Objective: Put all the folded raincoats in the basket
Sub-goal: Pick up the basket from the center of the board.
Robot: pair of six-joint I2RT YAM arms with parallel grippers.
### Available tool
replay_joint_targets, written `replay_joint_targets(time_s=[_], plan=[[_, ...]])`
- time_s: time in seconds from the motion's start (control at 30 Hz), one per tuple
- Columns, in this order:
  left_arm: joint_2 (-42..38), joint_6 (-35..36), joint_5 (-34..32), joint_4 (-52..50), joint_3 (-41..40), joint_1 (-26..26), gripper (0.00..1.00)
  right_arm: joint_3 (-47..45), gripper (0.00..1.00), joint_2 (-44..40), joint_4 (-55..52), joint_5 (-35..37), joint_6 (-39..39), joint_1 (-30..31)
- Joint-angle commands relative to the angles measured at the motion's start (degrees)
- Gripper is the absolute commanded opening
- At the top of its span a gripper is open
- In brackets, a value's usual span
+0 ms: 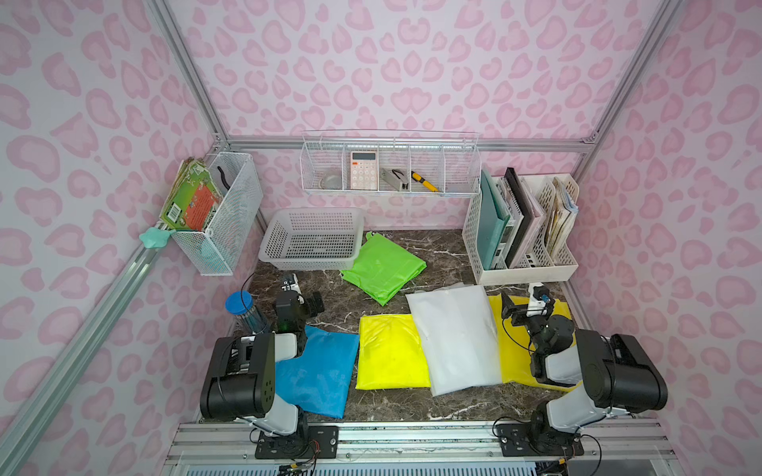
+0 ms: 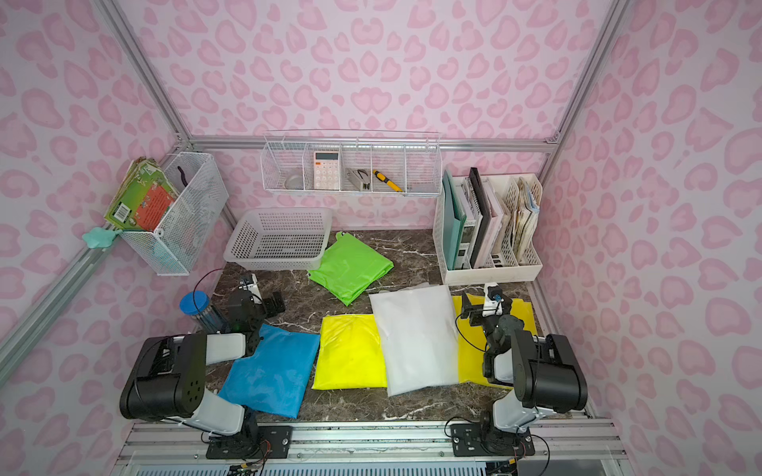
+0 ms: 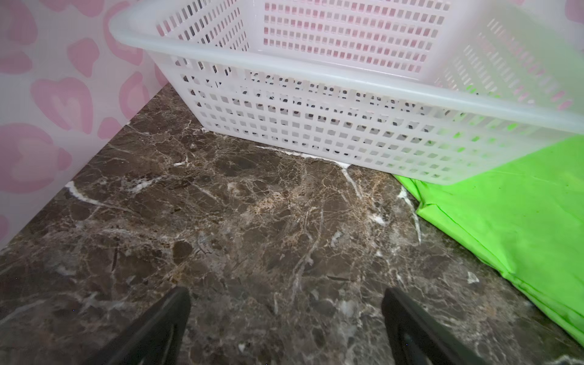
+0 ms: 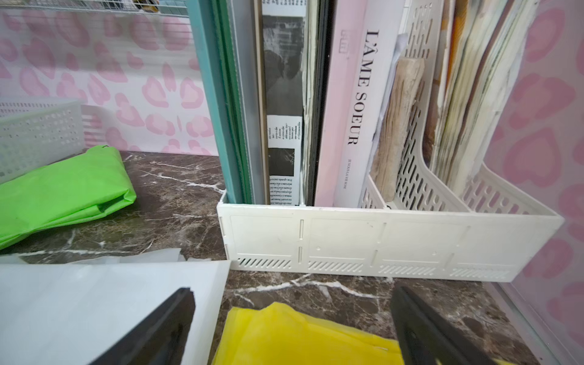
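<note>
Plainly, the left claw (image 3: 285, 295) and the right claw (image 4: 292, 292) both stood wide apart, gripping nothing, above the counter (image 3: 252, 221).

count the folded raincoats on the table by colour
green raincoat: 1
blue raincoat: 1
yellow raincoats: 2
white raincoat: 1
total: 5
</note>
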Motion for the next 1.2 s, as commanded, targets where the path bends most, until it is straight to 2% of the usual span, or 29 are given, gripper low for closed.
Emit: replay_joint_targets(time_s=[0.0,0.57,0.77,0.83,0.87,0.9,0.93,0.97,1.0,1.03,1.1,1.17], plan=[[-0.20,0.00,0.14,0.05,0.28,0.08,0.99,-0.65,1.00,0.40,4.42,-3.21,0.66,-0.70],[-0.14,-0.01,0.14,-0.04,0.29,0.08,0.99,-0.32,1.00,0.38,3.72,-3.07,0.48,-0.49],[-0.24,0.05,0.14,0.01,0.24,0.07,0.99,1.73,1.00,-0.09,-1.04,-0.74,-1.54,1.70],[-1.96,1.22,-0.30,1.12,-0.61,-0.19,0.99,1.63,1.00,-0.02,-0.63,-1.04,-1.48,1.58],[-3.88,2.43,-2.67,1.84,-1.52,-0.81,0.99,1.77,1.00,-0.09,-0.99,-1.09,-1.47,1.46],[-7.10,1.83,-8.59,-0.25,-0.85,-2.33,0.99,1.66,1.00,-0.02,-0.85,-1.31,-1.47,1.42],[-11.16,-0.72,-13.08,-9.96,2.57,-3.43,0.99,1.67,1.00,0.02,-0.70,-1.33,-1.40,1.38],[-14.31,-4.76,-13.95,-21.82,7.48,-3.44,0.99,1.70,1.00,-0.12,-0.89,-1.28,-1.40,1.36],[-16.51,-10.43,-13.34,-36.55,14.17,-3.46,0.99,1.53,1.00,-0.13,-0.59,-0.14,-0.97,1.36],[-17.35,-12.55,-11.53,-46.23,19.32,-3.56,0.99,1.19,1.00,-0.38,-0.15,1.56,-0.26,1.36],[-18.93,-15.26,-5.56,-55.97,25.01,-3.77,1.00,-0.79,1.00,-3.76,0.86,4.94,0.94,1.48],[-21.63,-17.35,-0.02,-60.59,26.60,-3.73,0.99,-1.76,1.00,-10.52,-3.55,4.68,-0.16,2.12]])
